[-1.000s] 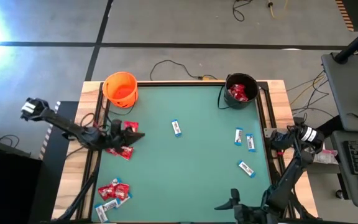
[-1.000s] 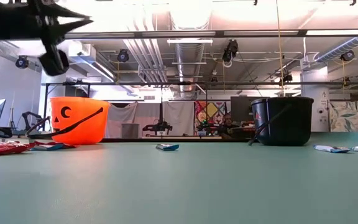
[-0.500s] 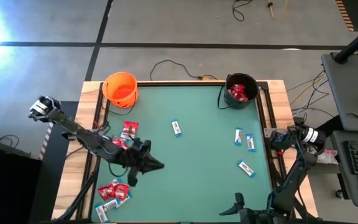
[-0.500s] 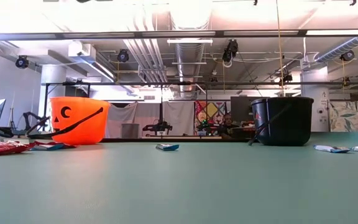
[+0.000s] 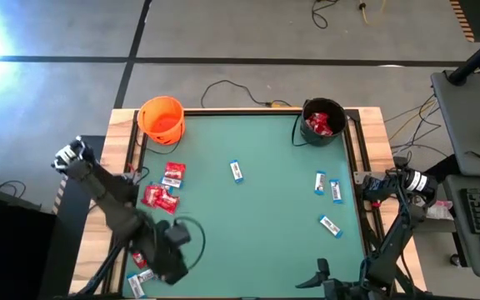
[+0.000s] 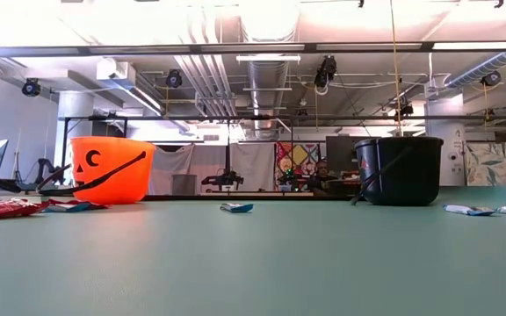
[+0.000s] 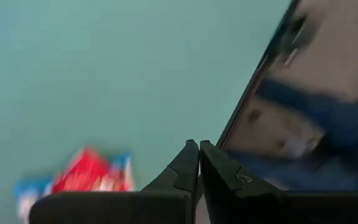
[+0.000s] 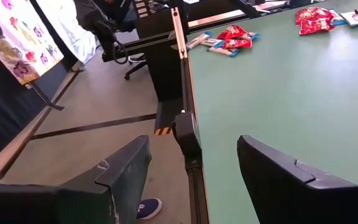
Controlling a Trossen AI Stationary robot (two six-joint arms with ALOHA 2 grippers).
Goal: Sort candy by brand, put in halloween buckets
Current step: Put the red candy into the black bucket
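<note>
Since 1 sec ago, left gripper (image 5: 172,260) moved from near the orange bucket (image 5: 162,120) down to table's front-left corner, fingers pressed shut, holding nothing. 2 buckets: orange back-left, black bucket (image 5: 322,122) back-right w/ red packets inside. 4 blue-white bars (image 5: 237,171) mid to right. Right gripper (image 8: 194,171) waits at front edge, fingers spread.

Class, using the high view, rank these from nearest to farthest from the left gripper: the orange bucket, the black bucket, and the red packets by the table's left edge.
From the left gripper, shut, well above the table's front left:
1. Red packets, left side, mid-table.
2. Orange bucket, back left corner.
3. Black bucket, back right corner, holding red packets.
</note>
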